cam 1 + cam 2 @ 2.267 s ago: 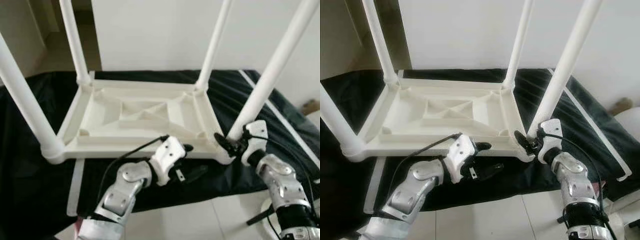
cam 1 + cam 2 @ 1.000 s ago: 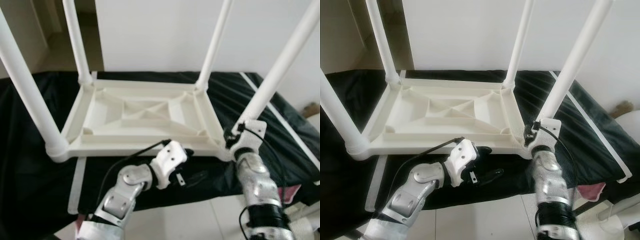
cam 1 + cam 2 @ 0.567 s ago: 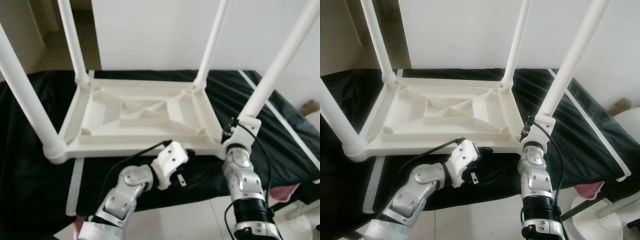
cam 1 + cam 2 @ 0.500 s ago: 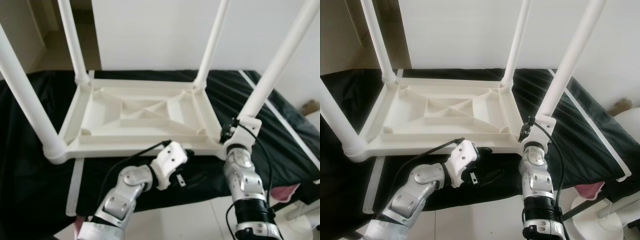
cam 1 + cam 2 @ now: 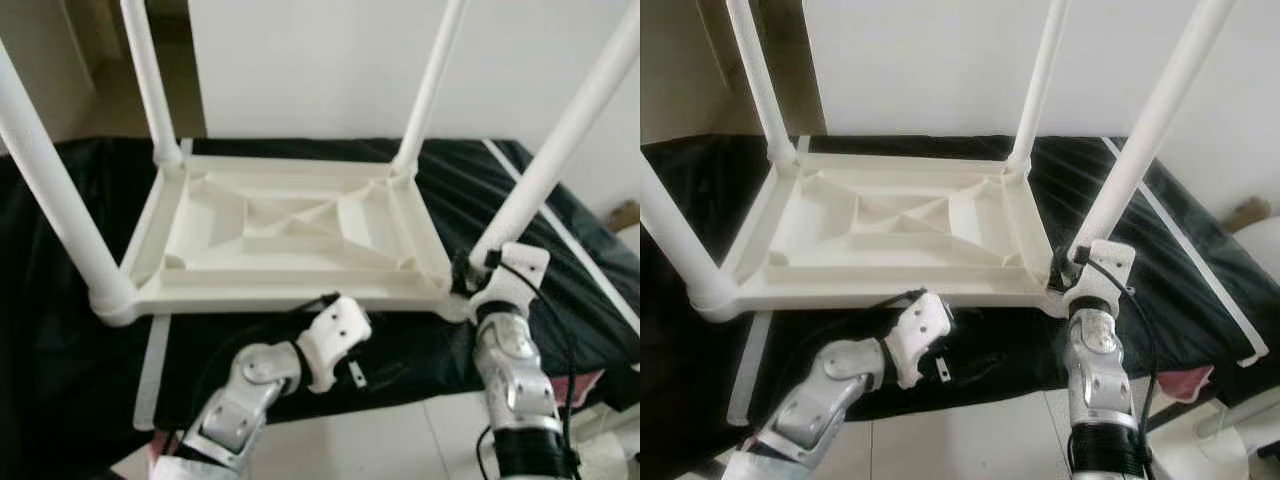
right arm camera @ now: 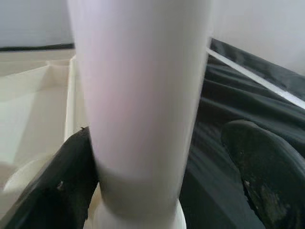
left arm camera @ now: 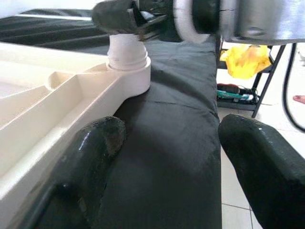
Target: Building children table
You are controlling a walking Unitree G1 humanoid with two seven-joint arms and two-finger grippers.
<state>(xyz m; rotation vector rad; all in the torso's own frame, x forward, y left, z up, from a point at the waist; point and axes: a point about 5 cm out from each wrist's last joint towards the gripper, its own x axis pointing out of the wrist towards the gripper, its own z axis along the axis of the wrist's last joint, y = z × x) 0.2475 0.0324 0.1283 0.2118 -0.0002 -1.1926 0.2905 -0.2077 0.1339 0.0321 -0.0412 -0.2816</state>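
Upturned white plastic children's table (image 5: 290,235) on black cloth (image 5: 60,330), right gripper (image 6: 157,186) spread around its near-right round leg (image 5: 560,150), left gripper (image 7: 167,152) parted at near edge

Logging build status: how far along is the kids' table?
Done: the table top lies upside down on the black cloth with four white legs standing in its corners. In hand: the right gripper straddles the near-right leg; the left gripper is open by the near edge. Left: turning it upright.

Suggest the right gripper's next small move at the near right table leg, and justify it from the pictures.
Probably close the right gripper on the near right leg. Its open fingers already straddle the leg just above the socket of the upturned table, so a grip there would let it twist or press the leg home.
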